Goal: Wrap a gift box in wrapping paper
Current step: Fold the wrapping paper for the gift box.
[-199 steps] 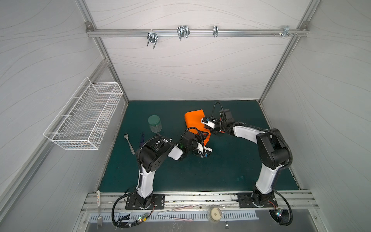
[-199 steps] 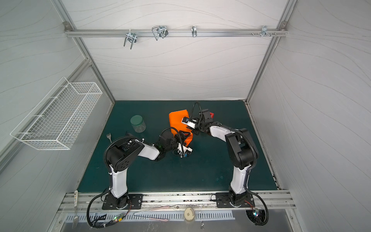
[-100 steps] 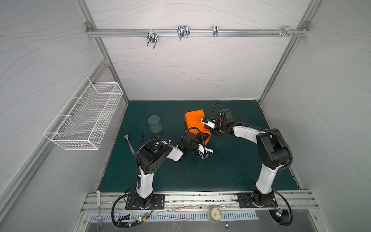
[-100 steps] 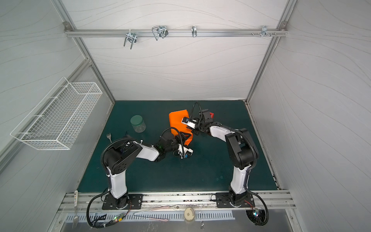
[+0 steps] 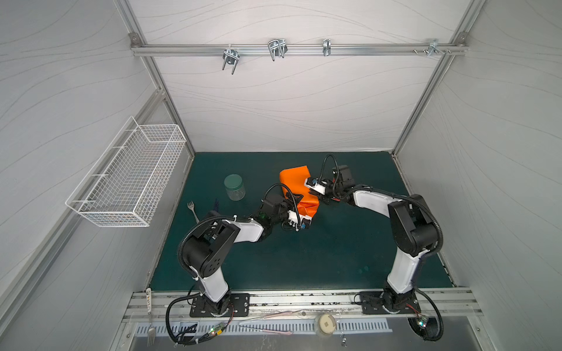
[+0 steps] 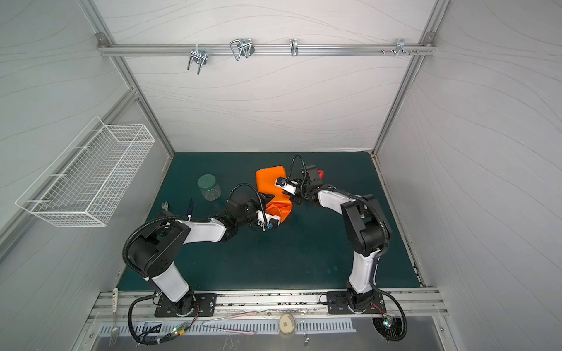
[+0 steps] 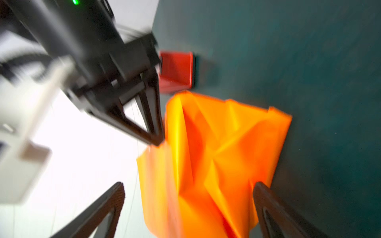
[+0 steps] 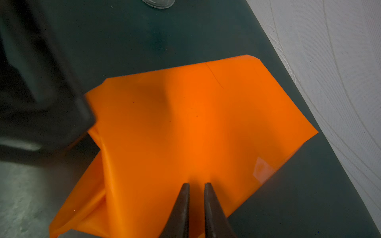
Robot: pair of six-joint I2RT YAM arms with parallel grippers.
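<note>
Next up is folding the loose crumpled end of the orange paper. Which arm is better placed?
Left, probably. The left hand is open, straddling the crumpled end of the wrapping paper. The right hand is nearly shut, tips against the paper's smooth face, seemingly pinning it.

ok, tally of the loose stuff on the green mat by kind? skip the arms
wrapping paper: 1
jar: 1
fork: 1
pen: 1
tape dispenser: 1
Total: 5 (the gift box is not visible, so it is not counted)
</note>
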